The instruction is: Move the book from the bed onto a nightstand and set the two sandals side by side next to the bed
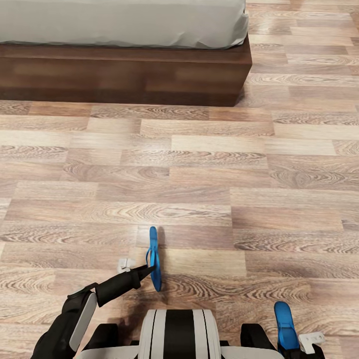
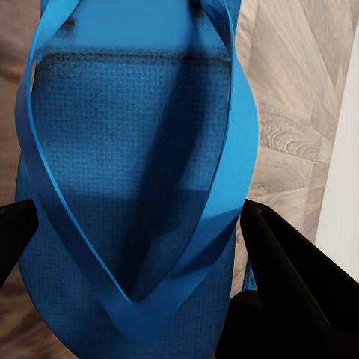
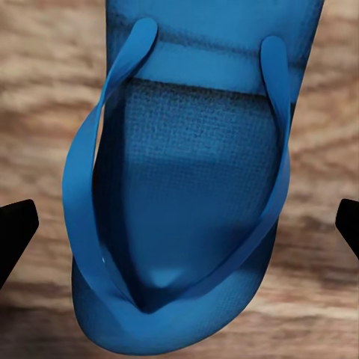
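The left fingers (image 2: 269, 247) are clamped on one blue sandal (image 1: 155, 259), held on edge above the wood-plank floor (image 1: 209, 164), its strap (image 2: 224, 194) caught between the black tips. The right fingers (image 3: 16, 232) sit either side of the other sandal (image 3: 202, 194); whether they grip it I cannot tell. In the head view that sandal (image 1: 284, 319) is at the lower right. Ahead stands the bed (image 1: 124, 75), dark frame under pale mattress. No lettering is legible.

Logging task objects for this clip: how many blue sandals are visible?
2. One sandal is held edge-up at the left gripper over the floor; the other sandal is at the right gripper, near the head view's bottom right.
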You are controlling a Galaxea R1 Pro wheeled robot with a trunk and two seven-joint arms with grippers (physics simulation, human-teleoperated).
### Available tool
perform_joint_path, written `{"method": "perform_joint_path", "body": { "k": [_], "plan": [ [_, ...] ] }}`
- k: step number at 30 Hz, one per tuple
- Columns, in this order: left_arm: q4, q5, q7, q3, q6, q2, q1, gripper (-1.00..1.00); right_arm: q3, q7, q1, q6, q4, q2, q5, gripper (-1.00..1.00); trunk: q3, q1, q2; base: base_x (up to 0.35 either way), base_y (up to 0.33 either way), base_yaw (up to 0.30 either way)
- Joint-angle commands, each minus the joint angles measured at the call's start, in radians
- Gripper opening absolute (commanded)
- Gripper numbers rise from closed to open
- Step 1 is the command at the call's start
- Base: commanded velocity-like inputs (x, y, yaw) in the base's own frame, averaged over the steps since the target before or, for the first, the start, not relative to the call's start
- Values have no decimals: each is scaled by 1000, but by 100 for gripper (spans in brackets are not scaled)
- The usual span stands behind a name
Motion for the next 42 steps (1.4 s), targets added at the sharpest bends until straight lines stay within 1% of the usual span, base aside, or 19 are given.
{"method": "perform_joint_path", "body": {
  "k": [1, 14, 22, 38, 40, 41, 42],
  "plan": [
    [0, 6, -2, 1, 8, 0, 0, -100, -8, 7, 0, -3, 1, 0, 6, 100, 0, 0, 0, 0, 0, 0],
    [0, 7, -3, 1, 9, -2, 1, -100, -8, 7, -2, -3, 1, 0, 7, 100, 0, 0, 0, -1, 0, 0],
    [-1, 7, -3, 1, 9, -1, 1, -100, -8, 7, -2, -3, 1, 0, 8, 100, 0, 0, 0, -143, 0, 0],
    [-1, 7, -3, 1, 9, -2, 1, -100, -8, 7, -2, -2, 0, 0, 7, 100, 0, 0, 0, -5, 0, 0],
    [-1, 7, -3, 1, 9, -2, 1, -100, -8, 7, -2, 25, -2, 0, 6, 100, 0, 0, 0, 0, 0, 0],
    [-1, 7, -3, 1, 8, -2, 1, -100, -8, 8, -2, 86, -19, 0, 6, 100, 0, 0, 0, 0, 0, 0],
    [0, 7, -3, 1, 8, -3, 1, -100, -8, 7, -3, 129, -44, 0, 6, 100, 0, 0, 0, 0, 0, 0]
  ]
}}
